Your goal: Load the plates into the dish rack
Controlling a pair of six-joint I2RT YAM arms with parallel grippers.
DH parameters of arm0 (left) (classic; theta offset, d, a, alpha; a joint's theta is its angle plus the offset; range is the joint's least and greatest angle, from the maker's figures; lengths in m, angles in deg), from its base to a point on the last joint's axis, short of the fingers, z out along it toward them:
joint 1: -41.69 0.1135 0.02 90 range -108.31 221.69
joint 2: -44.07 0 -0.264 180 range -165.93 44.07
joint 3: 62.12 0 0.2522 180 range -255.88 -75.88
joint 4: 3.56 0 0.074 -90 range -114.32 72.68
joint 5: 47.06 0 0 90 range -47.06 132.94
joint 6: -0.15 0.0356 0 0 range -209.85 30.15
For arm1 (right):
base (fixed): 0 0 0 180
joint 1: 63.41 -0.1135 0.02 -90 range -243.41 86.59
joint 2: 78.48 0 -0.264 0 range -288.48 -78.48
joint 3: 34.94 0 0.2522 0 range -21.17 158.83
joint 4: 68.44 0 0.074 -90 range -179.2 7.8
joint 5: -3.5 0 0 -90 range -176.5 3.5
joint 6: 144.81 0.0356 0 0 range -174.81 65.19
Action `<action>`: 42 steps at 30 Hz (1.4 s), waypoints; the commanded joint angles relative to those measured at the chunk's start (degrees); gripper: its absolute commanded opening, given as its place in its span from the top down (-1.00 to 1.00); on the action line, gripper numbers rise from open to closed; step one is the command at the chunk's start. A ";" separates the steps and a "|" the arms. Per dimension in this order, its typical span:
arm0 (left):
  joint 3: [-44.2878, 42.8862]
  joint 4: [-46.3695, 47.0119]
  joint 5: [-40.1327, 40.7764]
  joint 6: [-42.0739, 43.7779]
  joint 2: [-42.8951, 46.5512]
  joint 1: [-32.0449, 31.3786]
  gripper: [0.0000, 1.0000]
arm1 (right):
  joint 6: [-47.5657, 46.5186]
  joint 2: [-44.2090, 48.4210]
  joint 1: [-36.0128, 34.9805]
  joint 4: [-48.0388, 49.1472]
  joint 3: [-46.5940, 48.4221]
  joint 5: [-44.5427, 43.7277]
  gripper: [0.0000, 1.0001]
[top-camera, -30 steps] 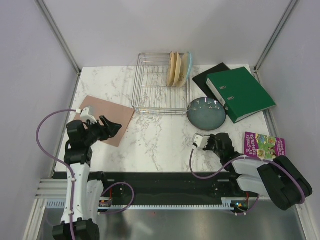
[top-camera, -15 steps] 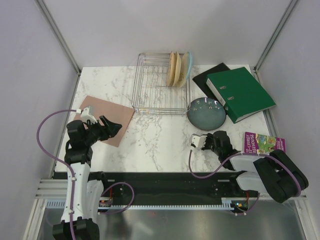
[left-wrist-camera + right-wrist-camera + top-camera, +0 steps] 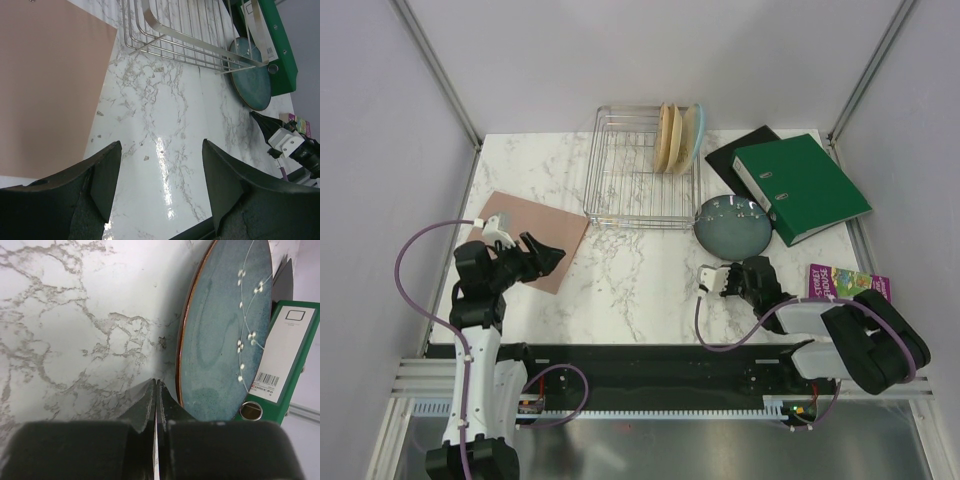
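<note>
Green binder (image 3: 802, 188) overlapping black folder (image 3: 744, 149) (back right); pink board (image 3: 535, 236) left; purple book (image 3: 846, 284) right.

Left fingers (image 3: 107, 175) spread apart, right fingers (image 3: 143, 410) pressed together, holding nothing

dish rack (image 3: 632, 190): shiny wire metal | slate-blue plate (image 3: 732, 228): glossy glaze | table (image 3: 640, 282): polished marble

Bright, even overhead light leaves only faint shadows on the white marble-patterned tabletop (image 3: 650, 270). A glare streak crosses it between the fingers of the left gripper (image 3: 161, 150) (black, close, blurred); the right gripper (image 3: 156, 390) is equally soft.
</note>
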 commanded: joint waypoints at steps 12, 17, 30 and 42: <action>-1.11 2.22 -1.43 -4.85 0.68 0.40 -0.45 | -6.09 33.73 -4.81 -35.69 -3.93 2.88 1.00; -0.32 2.92 -1.43 -5.38 -0.28 0.40 -0.45 | -7.49 40.35 -7.02 -38.65 -5.42 3.06 0.66; 1.44 4.06 -1.60 -4.94 -1.08 0.40 -0.45 | -7.06 11.09 -7.02 -5.87 -1.65 -4.06 0.06; 1.88 4.94 -1.34 -4.77 -2.04 0.40 -0.45 | -5.65 -10.88 -6.50 1.94 8.55 -7.57 0.05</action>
